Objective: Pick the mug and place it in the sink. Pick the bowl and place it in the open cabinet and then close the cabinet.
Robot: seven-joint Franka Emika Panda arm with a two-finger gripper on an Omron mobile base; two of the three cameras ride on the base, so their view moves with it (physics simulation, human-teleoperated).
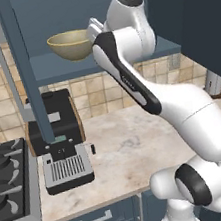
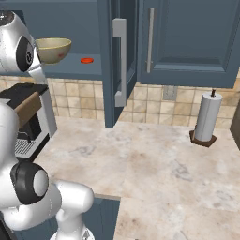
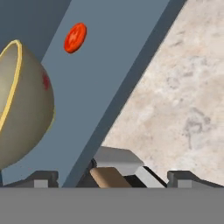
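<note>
Nearest the hand camera, the gripper [image 3: 112,177] shows its two dark fingertips [image 3: 181,177] spread wide apart with nothing between them. Just beyond and to the left sits the olive-tan bowl [image 3: 24,109], upright on the blue shelf [image 3: 109,65] of the open wall cabinet [image 1: 25,70]; a small red disc [image 3: 75,37] lies farther back on the same shelf, apart from the bowl. Left base view: bowl [image 1: 70,44] rests on the shelf, just left of the hand. Cabinet door [image 2: 112,61] stands open, silver handle facing out. Judgement: the bowl looks rigid, glossy, likely slippery and chip-prone; wider than the hand, so any re-grip belongs on the rim wall, one finger inside and one outside. Below, a coffee machine [image 1: 58,136] sits on the marble counter [image 1: 133,144].
</note>
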